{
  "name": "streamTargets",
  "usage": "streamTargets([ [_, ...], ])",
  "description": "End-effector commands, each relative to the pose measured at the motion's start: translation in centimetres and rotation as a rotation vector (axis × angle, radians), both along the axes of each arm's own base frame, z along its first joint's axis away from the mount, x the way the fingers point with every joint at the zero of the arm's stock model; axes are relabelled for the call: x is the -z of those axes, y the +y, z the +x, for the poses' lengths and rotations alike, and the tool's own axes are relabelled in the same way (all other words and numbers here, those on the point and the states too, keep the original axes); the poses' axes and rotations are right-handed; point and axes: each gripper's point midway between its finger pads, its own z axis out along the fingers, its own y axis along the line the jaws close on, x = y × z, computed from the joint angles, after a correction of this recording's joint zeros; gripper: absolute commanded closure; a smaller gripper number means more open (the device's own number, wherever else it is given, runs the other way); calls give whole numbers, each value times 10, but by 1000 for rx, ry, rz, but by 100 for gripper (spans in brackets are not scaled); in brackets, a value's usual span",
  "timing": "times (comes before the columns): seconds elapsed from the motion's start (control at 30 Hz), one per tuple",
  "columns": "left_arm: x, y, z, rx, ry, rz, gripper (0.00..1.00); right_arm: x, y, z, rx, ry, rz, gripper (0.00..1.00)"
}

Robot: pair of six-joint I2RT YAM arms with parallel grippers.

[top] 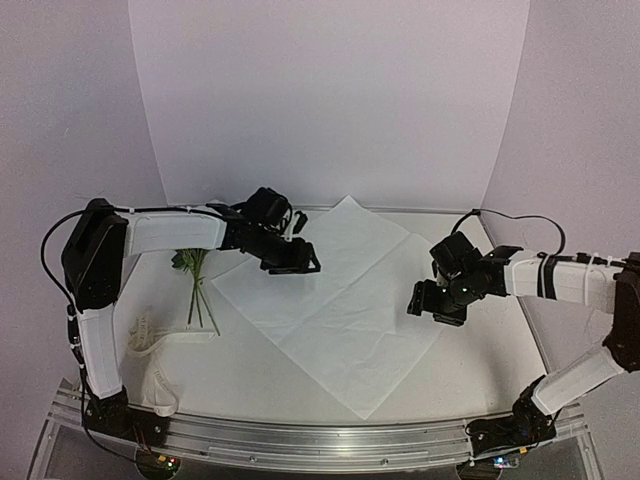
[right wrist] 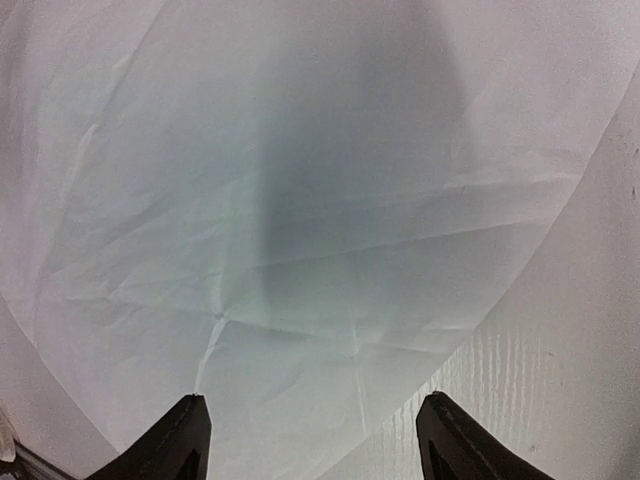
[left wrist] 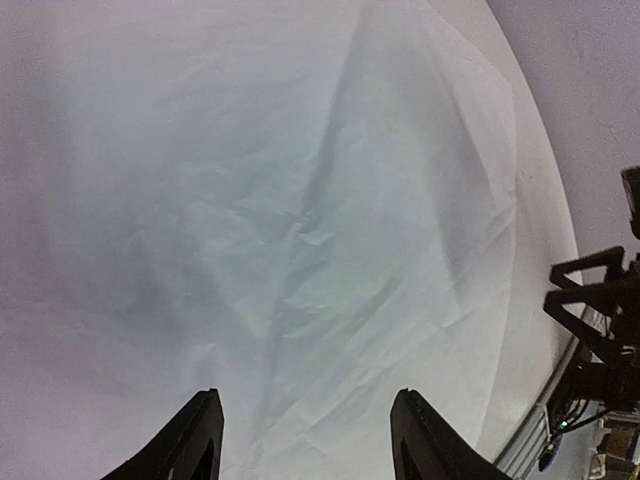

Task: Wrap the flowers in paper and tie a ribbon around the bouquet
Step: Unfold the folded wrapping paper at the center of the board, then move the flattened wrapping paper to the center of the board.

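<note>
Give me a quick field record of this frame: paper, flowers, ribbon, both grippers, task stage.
paper: white sheet lying flat, set cornerwise mid-table, lightly creased
flowers: small bunch lying on the table beside the paper's left corner, not on the sheet
ribbon: loose heap at the near left, apart from the paper
left gripper: open, empty, above the paper's left part
right gripper: open, empty, above the paper's right edge
stage: nothing wrapped or tied yet
</note>
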Motion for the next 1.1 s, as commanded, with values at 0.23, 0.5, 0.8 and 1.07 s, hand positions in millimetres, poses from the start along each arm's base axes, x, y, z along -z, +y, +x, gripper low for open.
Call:
streamTargets([
  [0.23, 65, -44, -28, 0, 130, -74, 43, 12, 18, 89, 104, -70, 140, 39],
  [0.5, 89, -17, -53, -19, 173, -27, 43, 41, 17, 85, 134, 0, 116, 43],
  [0.8, 104, 16, -74, -45, 192, 54, 43, 69, 11, 47, 158, 45, 31, 46],
  [1.07, 106, 27, -79, -61, 192, 78, 44, 87, 0, 13, 221, 54, -9, 46],
])
